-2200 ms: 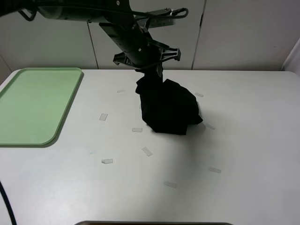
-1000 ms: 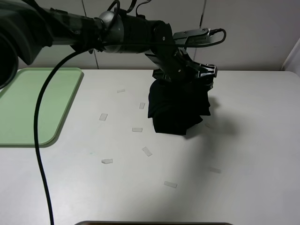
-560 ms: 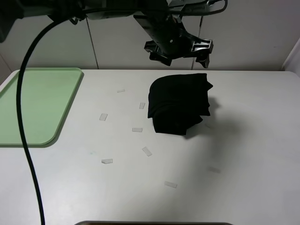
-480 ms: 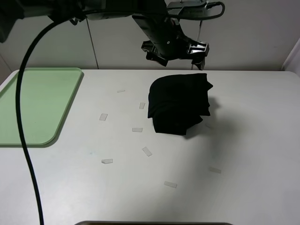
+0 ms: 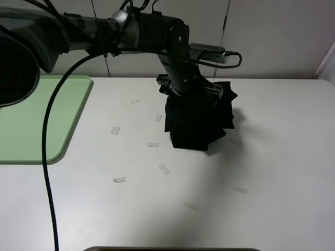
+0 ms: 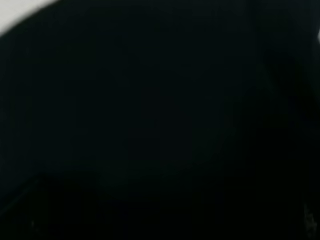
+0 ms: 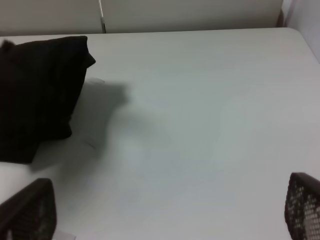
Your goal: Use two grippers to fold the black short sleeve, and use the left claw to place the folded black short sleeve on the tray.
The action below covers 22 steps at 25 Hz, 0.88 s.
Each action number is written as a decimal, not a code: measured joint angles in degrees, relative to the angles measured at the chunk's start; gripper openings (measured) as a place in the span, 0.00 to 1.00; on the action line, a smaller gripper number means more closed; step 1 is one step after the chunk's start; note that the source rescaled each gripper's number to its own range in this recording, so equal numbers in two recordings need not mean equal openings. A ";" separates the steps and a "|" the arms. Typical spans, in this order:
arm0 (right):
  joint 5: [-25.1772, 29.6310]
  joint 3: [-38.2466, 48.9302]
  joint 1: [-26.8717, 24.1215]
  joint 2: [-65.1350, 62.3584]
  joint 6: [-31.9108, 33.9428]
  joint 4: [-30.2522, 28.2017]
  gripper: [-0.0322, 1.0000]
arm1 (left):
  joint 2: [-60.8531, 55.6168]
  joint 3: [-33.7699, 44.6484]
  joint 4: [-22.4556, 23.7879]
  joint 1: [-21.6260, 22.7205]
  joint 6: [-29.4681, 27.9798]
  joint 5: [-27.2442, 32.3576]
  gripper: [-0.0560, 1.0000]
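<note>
Half a second ago the left pincer [image 5: 191, 93] hangs clear above the bundle; it is now lowered onto the far top edge of the black short sleeve [image 5: 198, 119], with its wrist body pressed against the cloth. Fingertips are buried in the black fabric, and that pincer is spread wide. The left wrist view is filled almost wholly with dark cloth [image 6: 160, 120], with only a sliver of pale surface at its upper left corner.

The black short sleeve sits as a folded lump at the centre of the exterior view, slightly right of middle, resting on the white worktop [image 5: 272, 157]. Position of the bundle is a little further right than in the earliest frame.

The tray [image 5: 36, 117] lies at the left edge of the exterior view, well apart from the garment.

Several small pale tape strips [image 5: 164, 168] are scattered on the worktop in front of and left of the bundle.

The right pincer [image 7: 170, 210] shows in its own wrist view spread wide, mesh-textured fingers [image 7: 27, 210] at the two lower corners, holding nothing, with the bundle [image 7: 40, 95] at the left of that view.
</note>
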 joint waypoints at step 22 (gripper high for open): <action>-0.03 0.00 0.00 0.00 0.00 0.00 1.00 | 5.26 -4.44 0.44 -0.18 1.60 4.35 1.00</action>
